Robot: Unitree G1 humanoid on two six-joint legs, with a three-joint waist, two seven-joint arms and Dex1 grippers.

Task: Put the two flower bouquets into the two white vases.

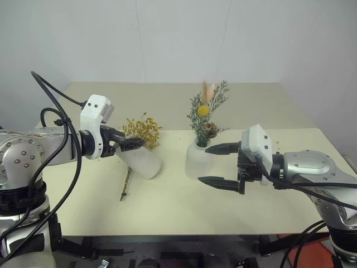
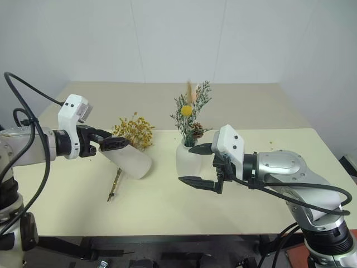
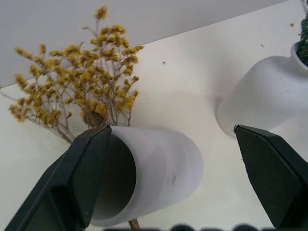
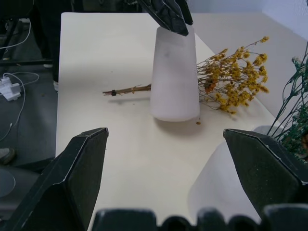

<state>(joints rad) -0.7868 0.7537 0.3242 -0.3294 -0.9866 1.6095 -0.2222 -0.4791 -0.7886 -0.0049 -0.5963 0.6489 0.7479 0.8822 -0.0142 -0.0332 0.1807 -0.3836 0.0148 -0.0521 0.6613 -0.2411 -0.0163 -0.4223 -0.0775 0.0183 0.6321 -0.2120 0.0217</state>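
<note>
Our left fingers (image 1: 129, 143) and right fingers (image 1: 220, 166) are spread wide. We have yet to grab the light, crumbly yellow bouquet (image 1: 142, 130) by its stems (image 1: 126, 186).

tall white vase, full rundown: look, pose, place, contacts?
The tall white vase is matte, ceramic-looking, a tapered cylinder with a wide open mouth and nothing inside. It is tipped over, mouth toward the left end effector; one open finger sits at the rim, though firm contact isn't clear. It lies across the thin brown stems of the yellow-orange flower bouquet on the cream table, left of and apart from the squat vase.
</note>
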